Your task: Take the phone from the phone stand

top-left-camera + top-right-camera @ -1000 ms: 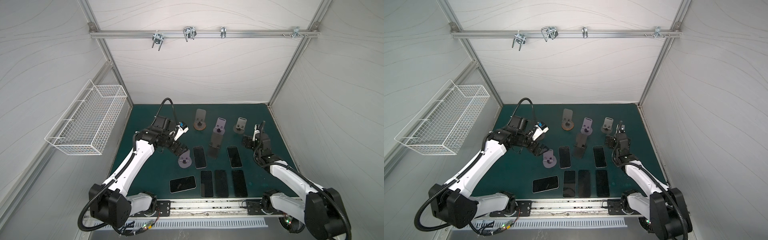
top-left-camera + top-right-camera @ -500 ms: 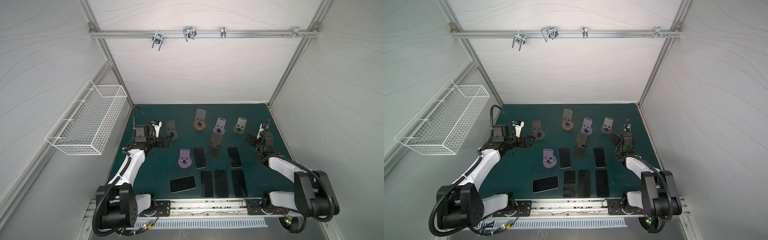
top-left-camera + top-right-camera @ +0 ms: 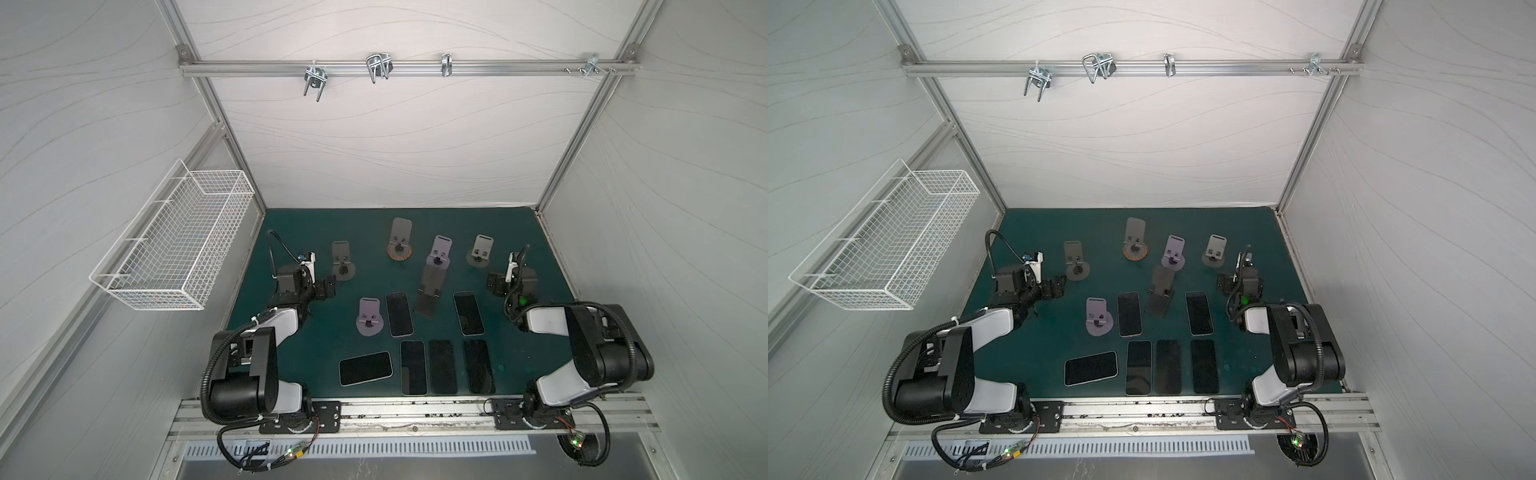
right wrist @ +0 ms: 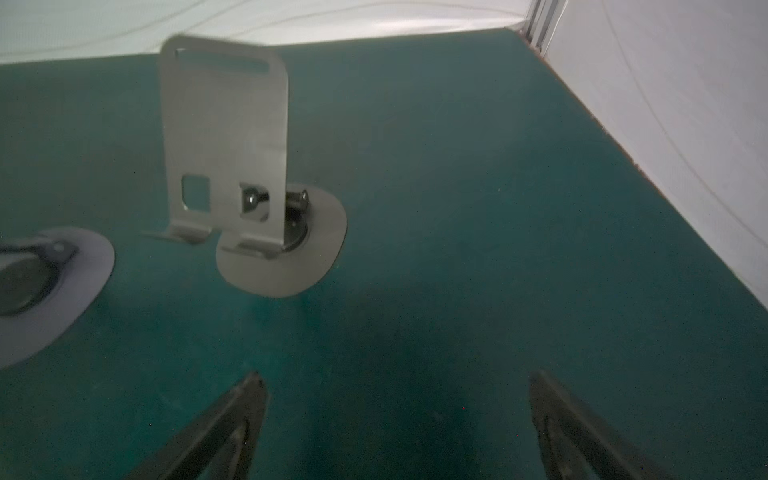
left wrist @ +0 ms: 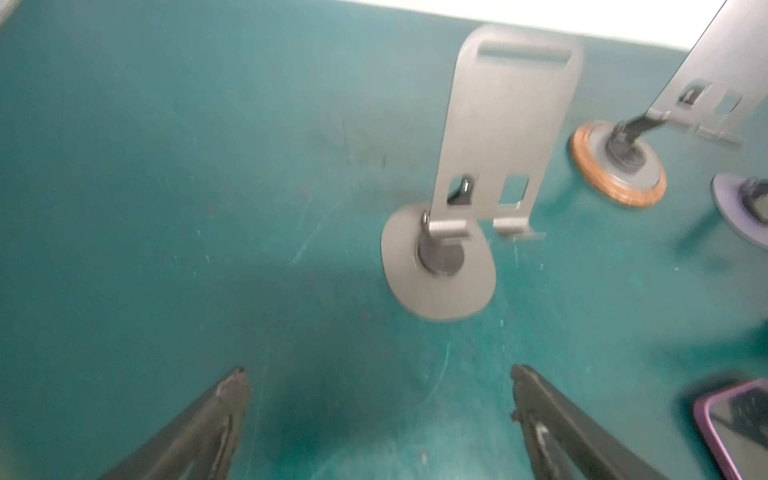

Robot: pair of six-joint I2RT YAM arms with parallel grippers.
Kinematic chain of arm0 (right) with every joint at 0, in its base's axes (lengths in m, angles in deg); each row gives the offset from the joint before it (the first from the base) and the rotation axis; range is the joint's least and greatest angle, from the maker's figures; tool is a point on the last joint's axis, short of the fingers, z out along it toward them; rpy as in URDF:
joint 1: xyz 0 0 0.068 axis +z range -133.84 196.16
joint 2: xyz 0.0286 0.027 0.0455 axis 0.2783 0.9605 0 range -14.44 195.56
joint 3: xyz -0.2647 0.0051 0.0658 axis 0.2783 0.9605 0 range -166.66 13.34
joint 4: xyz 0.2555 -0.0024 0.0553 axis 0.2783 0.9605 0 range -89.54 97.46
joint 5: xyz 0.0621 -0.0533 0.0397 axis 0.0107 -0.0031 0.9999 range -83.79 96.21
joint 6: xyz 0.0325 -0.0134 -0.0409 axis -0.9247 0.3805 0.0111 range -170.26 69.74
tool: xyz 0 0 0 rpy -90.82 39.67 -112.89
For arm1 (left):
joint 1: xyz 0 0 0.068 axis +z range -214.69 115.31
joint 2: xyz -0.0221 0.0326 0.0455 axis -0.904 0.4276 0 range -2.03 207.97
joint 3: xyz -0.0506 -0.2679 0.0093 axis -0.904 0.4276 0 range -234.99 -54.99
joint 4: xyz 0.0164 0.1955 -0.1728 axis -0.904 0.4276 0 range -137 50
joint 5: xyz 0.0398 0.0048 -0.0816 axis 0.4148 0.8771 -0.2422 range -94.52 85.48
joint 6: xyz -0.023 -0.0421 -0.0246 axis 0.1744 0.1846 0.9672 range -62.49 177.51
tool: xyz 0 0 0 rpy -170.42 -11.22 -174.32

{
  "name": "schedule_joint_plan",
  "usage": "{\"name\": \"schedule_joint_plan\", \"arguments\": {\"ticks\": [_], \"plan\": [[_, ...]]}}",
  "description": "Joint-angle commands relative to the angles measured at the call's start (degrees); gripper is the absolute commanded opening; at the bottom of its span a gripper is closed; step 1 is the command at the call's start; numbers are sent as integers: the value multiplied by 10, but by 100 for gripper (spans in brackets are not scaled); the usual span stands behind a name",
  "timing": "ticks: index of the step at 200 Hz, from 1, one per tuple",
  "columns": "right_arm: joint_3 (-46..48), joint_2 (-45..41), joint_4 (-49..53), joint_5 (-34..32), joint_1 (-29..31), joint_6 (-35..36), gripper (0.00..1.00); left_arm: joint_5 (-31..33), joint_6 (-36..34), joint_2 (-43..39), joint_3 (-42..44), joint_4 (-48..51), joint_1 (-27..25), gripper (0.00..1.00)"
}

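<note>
Top view: left gripper (image 3: 331,286) farther left

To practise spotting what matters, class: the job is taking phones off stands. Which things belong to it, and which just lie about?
Job: phones lying flat; phone stands; left gripper and right gripper, both open.
Lying about: wire basket; metal hooks overhead.

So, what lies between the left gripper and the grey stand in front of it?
Only bare green mat, as the left wrist view shows: the open left gripper is short of the grey stand.
</note>
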Motion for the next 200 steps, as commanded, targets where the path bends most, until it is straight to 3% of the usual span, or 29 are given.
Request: {"name": "schedule_joint_plan", "arguments": {"ticks": [1, 40, 59, 200], "plan": [[-4, 5, -58, 9, -2, 14, 99, -3, 16, 24, 40, -181, 2, 100], [0, 7, -62, -4, 4, 17, 99, 7, 22, 86, 71, -312, 1, 100], [8, 16, -95, -44, 33, 39, 99, 22, 23, 73, 70, -285, -1, 100], [13, 13, -101, -40, 31, 37, 99, 42, 10, 79, 67, -284, -19, 100]]}}
